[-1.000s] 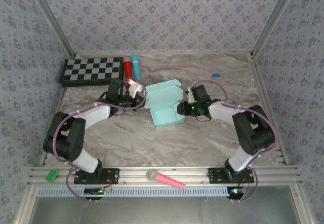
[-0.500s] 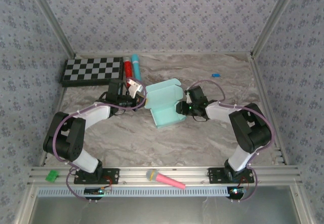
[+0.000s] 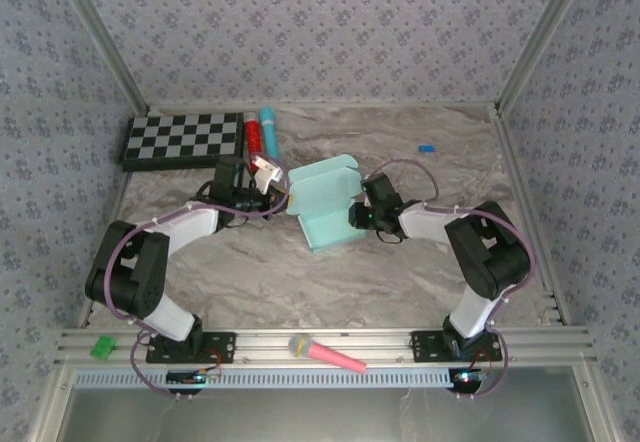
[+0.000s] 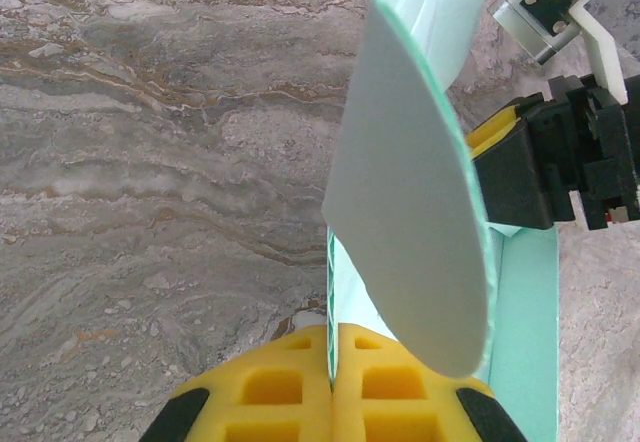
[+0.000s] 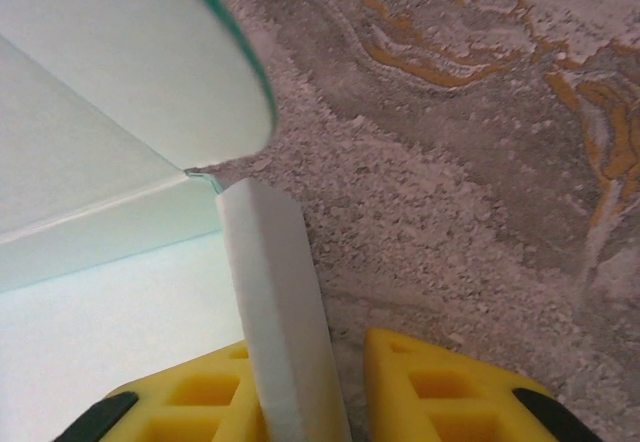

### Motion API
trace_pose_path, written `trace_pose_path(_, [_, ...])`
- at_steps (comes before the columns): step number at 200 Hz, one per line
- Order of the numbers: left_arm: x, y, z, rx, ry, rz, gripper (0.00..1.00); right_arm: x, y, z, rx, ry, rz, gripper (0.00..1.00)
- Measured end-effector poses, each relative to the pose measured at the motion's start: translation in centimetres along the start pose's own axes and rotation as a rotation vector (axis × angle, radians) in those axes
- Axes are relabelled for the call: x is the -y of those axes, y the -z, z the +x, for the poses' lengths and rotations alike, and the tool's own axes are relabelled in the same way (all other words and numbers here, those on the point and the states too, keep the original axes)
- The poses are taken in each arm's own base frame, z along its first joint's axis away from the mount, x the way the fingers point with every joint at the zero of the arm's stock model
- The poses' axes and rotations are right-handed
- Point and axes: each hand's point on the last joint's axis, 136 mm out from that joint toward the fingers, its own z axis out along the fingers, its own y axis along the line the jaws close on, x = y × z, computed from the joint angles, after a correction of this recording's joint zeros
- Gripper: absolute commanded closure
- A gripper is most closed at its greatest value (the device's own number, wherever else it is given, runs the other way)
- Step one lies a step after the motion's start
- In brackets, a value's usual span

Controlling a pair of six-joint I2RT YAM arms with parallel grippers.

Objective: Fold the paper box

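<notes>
The left tool (image 4: 332,352) is closed, its yellow pads (image 4: 275,387) pressed together on the thin edge of the paper box (image 3: 325,207), at the box's left side. A curved, rounded flap of the pale aqua card rises straight up from that pinch.

The right tool (image 3: 355,214) reaches in from the opposite side. Its jaws stand narrowly apart and straddle the box's right wall. In the right wrist view one pad lies against the card, while a sliver of desk shows between the card and the other pad, so the wall is not clamped.

The box sits about midway across the marbled grey desk (image 3: 400,272), a little nearer the far edge than the near one. Its tray is open upward and its lid stands tilted back toward the far edge.

A black-and-white checkerboard (image 3: 185,140) lies flat at the far left corner. Just beside its right end lie a turquoise marker (image 3: 268,127) and a red object (image 3: 254,137), side by side. A small blue piece (image 3: 426,148) rests near the far right corner, well apart from the box. On the metal rail along the near edge lie a pink toy microphone (image 3: 330,354) and, toward the left, a small green piece (image 3: 102,346).
</notes>
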Motion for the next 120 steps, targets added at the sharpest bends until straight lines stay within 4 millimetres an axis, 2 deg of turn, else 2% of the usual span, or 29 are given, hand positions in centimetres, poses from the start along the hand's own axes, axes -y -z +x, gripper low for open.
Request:
trace_pose_path(49, [0.07,-0.04,-0.20,0.007,-0.007,0.003,1.00,-0.19,-0.24,-0.27,0.015,0.018,0.030,0.86])
trace_pose_path(120, [-0.21,-0.19,-0.40,0.017,-0.026,-0.008,1.00,-0.20,-0.18,-0.21,0.017,0.043,0.115,0.90])
